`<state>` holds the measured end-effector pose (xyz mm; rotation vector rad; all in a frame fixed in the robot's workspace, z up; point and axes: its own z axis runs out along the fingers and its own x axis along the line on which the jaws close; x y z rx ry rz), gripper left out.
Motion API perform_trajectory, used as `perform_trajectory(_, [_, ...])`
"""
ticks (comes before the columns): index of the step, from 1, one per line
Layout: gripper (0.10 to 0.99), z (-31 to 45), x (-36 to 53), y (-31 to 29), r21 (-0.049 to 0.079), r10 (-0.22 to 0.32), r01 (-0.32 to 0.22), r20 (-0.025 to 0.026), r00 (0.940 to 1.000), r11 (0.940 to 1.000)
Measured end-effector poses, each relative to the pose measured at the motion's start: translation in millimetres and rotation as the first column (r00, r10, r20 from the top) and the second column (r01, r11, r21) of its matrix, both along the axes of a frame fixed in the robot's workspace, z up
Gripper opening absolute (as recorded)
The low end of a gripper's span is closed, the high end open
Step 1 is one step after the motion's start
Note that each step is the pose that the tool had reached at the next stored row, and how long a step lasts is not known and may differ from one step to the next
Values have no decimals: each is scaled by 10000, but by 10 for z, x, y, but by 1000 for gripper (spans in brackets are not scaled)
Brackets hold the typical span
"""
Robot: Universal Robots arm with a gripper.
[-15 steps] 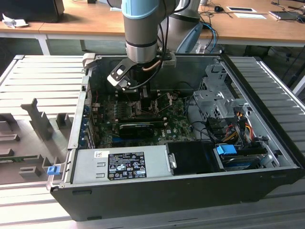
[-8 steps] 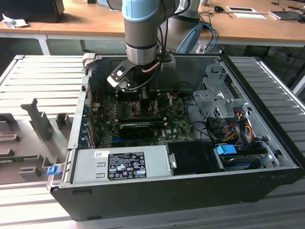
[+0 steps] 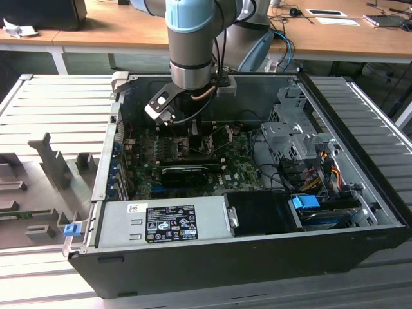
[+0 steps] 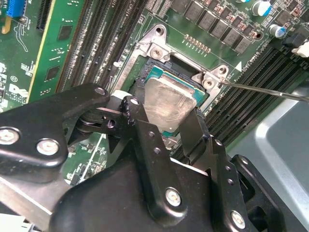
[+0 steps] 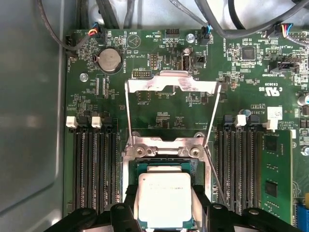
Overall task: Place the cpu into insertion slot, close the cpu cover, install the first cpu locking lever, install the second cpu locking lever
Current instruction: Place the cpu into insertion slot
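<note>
- Inside the open computer case [image 3: 225, 264], the green circuit board [image 5: 241, 77] lies flat.
- The cpu cover [image 5: 171, 83] stands open, clear of the insertion slot [image 5: 159, 166].
- The gripper [image 4: 166, 115] pinches the cpu [image 5: 164, 200] by two opposite edges at the slot.

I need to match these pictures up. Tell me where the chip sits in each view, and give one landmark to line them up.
First wrist view: the chip is gripped in the hand, next to the two-screw bracket.
Second wrist view: the chip, pale face showing, in the hand beside that bracket.
Exterior view: its spot lies under the arm, over the green board.
Shared landmark: the two-screw bracket.
</note>
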<state>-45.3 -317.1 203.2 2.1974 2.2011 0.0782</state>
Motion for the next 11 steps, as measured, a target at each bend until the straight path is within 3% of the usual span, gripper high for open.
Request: perform_trajectory(11, [529,2,2,-1,2,-129,129,0,9999,9999])
